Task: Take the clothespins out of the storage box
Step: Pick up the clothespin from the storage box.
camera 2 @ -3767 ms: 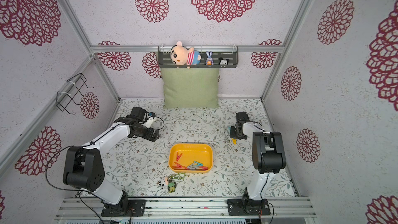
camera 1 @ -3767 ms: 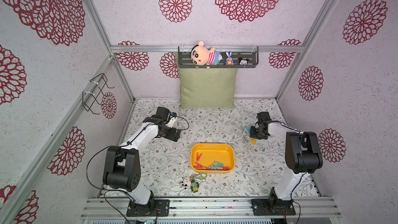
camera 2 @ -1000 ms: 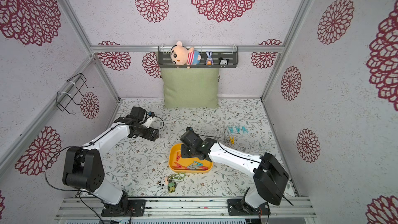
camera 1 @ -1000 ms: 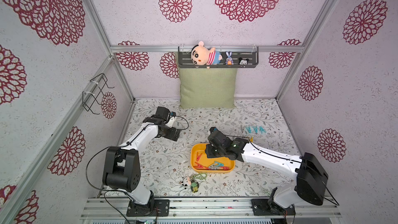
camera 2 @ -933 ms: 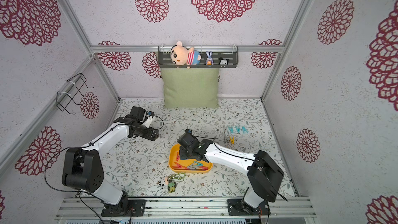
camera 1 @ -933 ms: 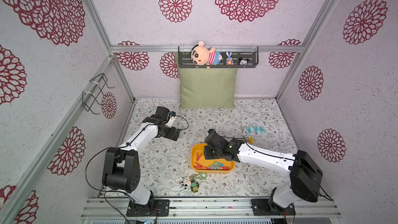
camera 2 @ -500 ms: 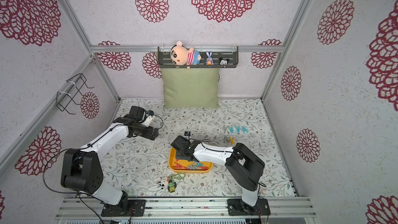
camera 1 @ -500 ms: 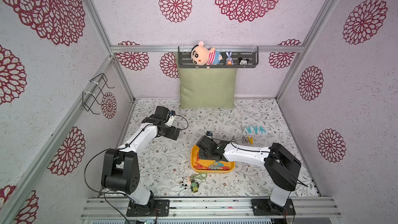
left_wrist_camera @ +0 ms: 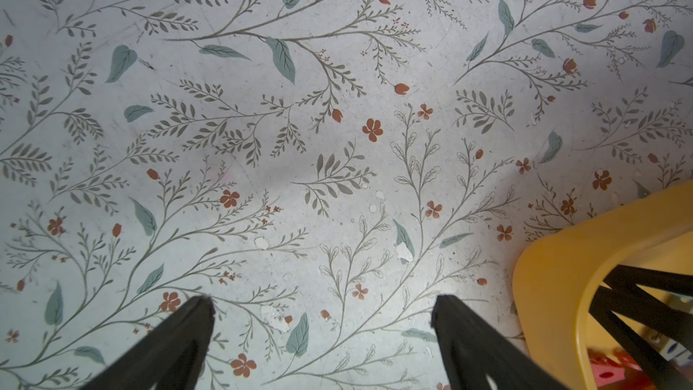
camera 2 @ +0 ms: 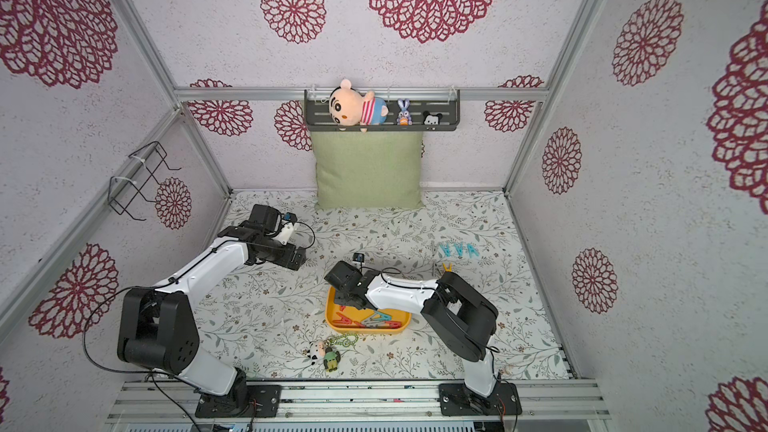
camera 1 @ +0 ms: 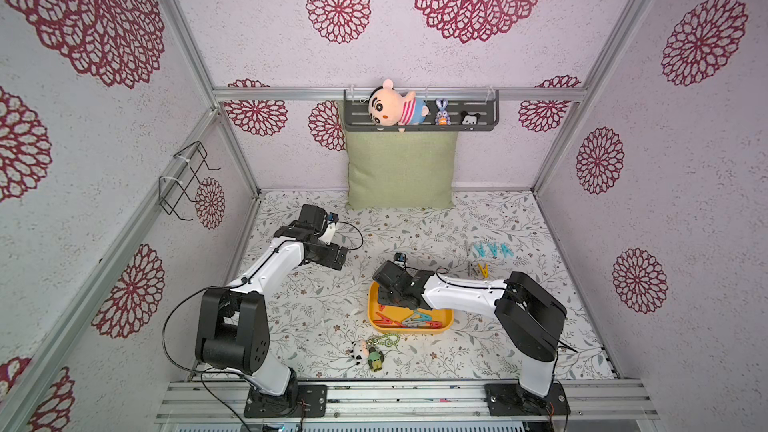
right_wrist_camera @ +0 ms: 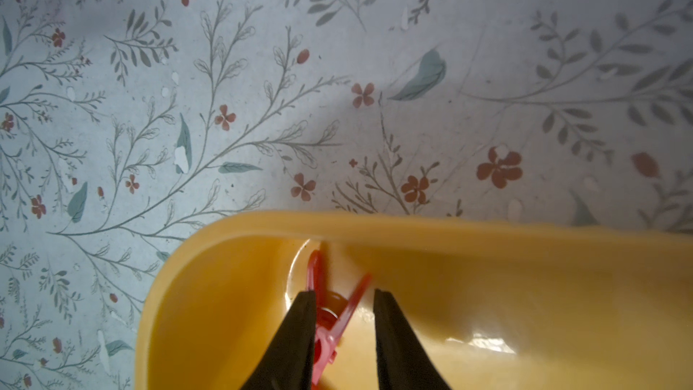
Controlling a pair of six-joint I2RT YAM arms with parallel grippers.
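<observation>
Some clothespins (camera 1: 492, 250) already lie outside, several remain in the storage box (camera 1: 409, 330); the right gripper (right_wrist_camera: 342, 291) straddles a red pin (right_wrist_camera: 330, 335), seemingly unclamped, while the left gripper (left_wrist_camera: 321, 300) gapes empty.

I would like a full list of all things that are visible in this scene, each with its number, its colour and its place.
storage box: one, yellow, on the table, front middle.
clothespins in the box: several, red, teal, grey; exact count unclear.
clothespins on the table: about six, teal, grey, yellow; robot's right side.
plush keychain: one, green chain, between the box and the arm bases.
cushion: one, green, against the back wall.
wall shelf: one, dark grey, above the cushion.
toys: three, on the shelf.
wire rack: one, black, left wall.
left gripper: open, over bare table beside the box.
right gripper: in the box, jaws apart around a red clothespin.
</observation>
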